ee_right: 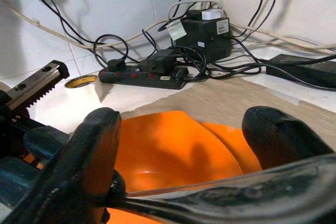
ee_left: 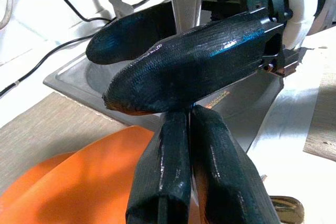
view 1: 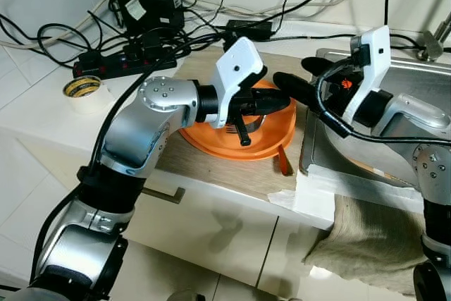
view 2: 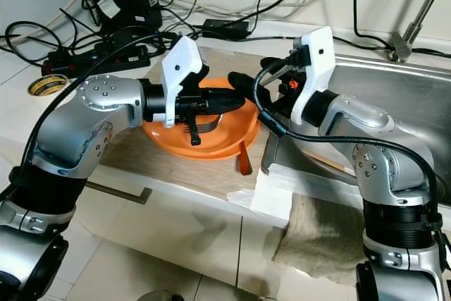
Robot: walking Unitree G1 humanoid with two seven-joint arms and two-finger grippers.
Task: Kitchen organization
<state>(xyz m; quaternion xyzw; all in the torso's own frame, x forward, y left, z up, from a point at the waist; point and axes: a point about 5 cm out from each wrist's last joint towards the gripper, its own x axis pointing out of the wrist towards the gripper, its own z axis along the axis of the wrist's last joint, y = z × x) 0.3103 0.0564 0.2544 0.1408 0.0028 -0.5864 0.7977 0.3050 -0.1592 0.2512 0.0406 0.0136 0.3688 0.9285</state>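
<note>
Orange bowl (view 1: pixel 264 132) lay on the wooden counter (view 1: pixel 211 167), just left of the steel sink (view 1: pixel 416 82). Over it hovered the left gripper (view 1: pixel 278 103), its two black fingers (ee_left: pixel 184 182) pressed together, with a metal utensil held between them. The right gripper (view 2: pixel 243 82) reached in from the sink side, fingers (ee_right: pixel 94 145) spread apart above the bowl's far rim. Farther left sat a roll of yellow tape (view 1: pixel 82 87) and a black power strip (view 1: pixel 123 65) (tangled with cables).
</note>
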